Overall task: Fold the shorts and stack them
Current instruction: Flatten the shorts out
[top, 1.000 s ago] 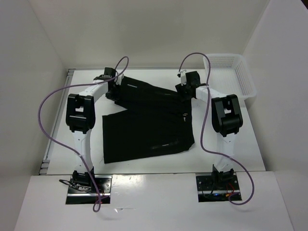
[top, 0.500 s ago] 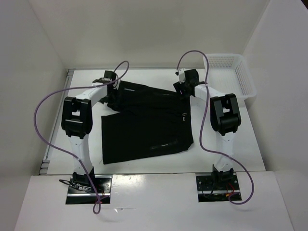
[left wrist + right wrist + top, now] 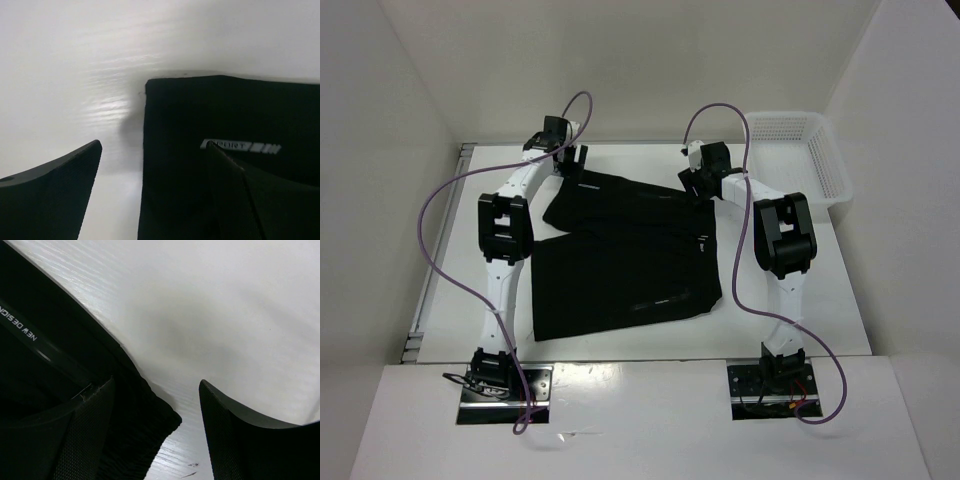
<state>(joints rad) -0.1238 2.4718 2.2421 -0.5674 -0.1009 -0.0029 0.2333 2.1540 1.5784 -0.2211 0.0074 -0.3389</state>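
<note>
On the table [image 3: 830, 300], treat the shorts [image 3: 625, 260], lying spread out mid-surface, as light, limp and apt to slump, and pinch them at the far corners, under the wide-spread, empty left gripper [image 3: 152, 150] and right gripper [image 3: 156, 385], near the pale printed mark [image 3: 240, 147].

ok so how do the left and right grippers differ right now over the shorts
The left gripper hangs at the far left corner of the shorts, the right gripper at the far right one. The left's fingers straddle a flat, straight edge; the right's straddle a thick ribbed corner. Both are open, holding nothing.
</note>
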